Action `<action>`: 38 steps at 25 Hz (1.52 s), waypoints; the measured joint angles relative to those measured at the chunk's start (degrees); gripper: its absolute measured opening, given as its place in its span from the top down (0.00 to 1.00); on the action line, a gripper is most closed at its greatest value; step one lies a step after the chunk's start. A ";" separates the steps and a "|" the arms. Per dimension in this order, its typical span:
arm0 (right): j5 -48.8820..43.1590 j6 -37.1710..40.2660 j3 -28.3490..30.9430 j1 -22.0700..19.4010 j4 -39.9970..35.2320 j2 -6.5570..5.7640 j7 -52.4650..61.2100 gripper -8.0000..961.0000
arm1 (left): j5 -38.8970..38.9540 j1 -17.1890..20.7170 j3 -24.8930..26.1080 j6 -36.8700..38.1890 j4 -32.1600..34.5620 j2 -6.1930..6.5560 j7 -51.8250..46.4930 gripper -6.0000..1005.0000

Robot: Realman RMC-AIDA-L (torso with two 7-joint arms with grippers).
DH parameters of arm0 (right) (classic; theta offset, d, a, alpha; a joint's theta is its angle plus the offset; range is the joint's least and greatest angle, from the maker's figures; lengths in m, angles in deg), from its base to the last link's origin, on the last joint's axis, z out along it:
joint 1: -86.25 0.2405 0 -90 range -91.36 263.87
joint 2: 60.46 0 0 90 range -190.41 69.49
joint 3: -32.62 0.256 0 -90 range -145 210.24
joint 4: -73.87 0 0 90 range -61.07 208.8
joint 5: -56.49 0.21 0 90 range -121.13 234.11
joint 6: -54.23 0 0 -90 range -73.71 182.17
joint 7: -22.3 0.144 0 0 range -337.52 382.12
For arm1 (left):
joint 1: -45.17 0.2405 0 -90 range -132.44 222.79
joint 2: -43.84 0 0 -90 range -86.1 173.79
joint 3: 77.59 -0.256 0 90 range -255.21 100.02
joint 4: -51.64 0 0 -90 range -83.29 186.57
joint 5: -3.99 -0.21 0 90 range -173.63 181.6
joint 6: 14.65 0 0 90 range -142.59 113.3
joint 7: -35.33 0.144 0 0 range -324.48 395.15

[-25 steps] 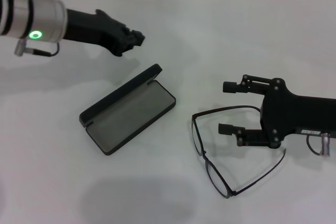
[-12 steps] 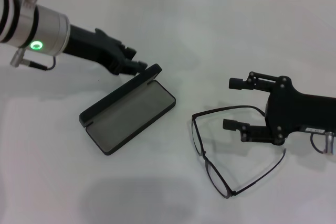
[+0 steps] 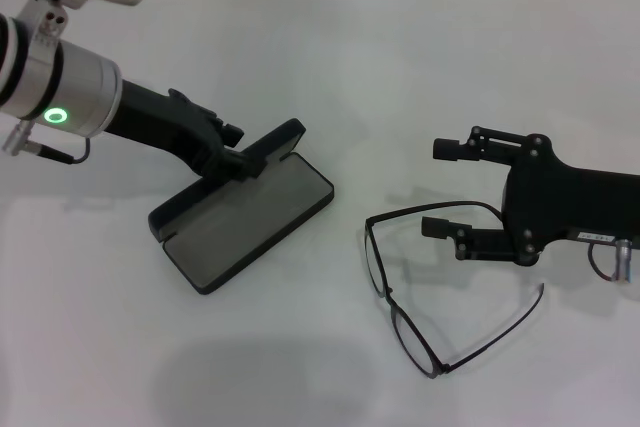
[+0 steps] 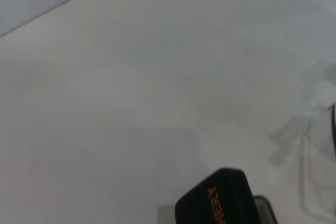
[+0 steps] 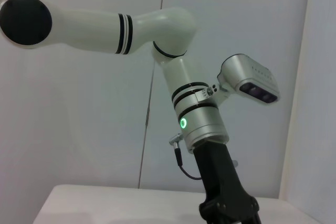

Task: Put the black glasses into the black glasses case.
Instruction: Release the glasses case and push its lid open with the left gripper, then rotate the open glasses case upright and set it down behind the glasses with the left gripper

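Jaws spread, right gripper (image 3: 440,187) hovers well above the black glasses (image 3: 440,287) temple — left gripper (image 3: 240,159), jaws unreadable, has dropped onto the black glasses case (image 3: 245,209) lid, steadying it.

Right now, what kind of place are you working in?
Probably a lab or test bench: a bare white table against plain pale wall panels, holding only the black glasses case, with the left tool at its lid, and the black glasses beside the right tool.

A white table (image 3: 420,67) carries the open black glasses case (image 3: 245,215) and black glasses (image 3: 425,287).
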 joint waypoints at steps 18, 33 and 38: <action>-0.12 -0.76 -0.19 -0.31 -0.28 0.39 -2.14 0.21 | -3.48 -0.27 -3.73 -2.56 3.72 -0.12 -7.15 0.77; -3.81 -0.60 -0.10 -0.66 -0.46 3.21 -4.49 0.21 | 9.59 -3.91 -13.66 -19.95 -2.67 -0.28 24.41 0.79; -3.81 -0.64 -0.09 -1.14 -0.22 3.58 -4.51 0.21 | 11.57 -6.85 -18.41 -20.80 -5.03 -0.28 27.35 0.79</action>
